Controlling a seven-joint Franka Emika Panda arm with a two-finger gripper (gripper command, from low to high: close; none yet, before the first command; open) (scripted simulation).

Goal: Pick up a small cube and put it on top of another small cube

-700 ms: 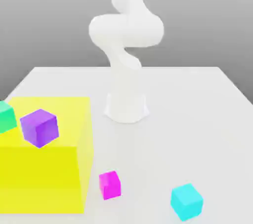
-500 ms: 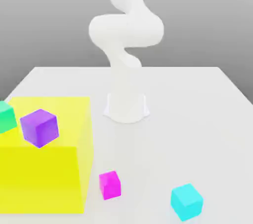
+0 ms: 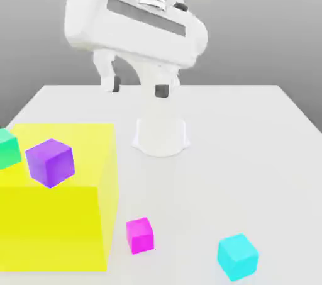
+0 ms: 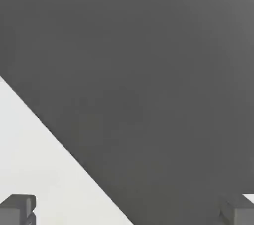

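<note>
The small cube [image 3: 139, 235], plain magenta-pink, rests on the white table [image 3: 251, 151] near the front, just off the exterior view's right side of a yellow block. My gripper [image 3: 137, 87] hangs high above the table's back part, far up and behind the small cube. Its two dark fingertips [image 3: 162, 90] stand wide apart and open, nothing between them. In the hand view my gripper [image 4: 128, 211] shows the same wide gap, over the table's edge [image 4: 39, 169] and dark background.
A large translucent yellow block [image 3: 56, 214] fills the front of the exterior view's left. A purple cube [image 3: 50, 162] and a green cube [image 3: 7, 148] sit at it. A cyan cube [image 3: 238, 256] lies front right. The arm's white base [image 3: 161, 136] stands mid-table.
The hand has swung into the top of the exterior view with its fingers pointing down. The cubes have not moved.
</note>
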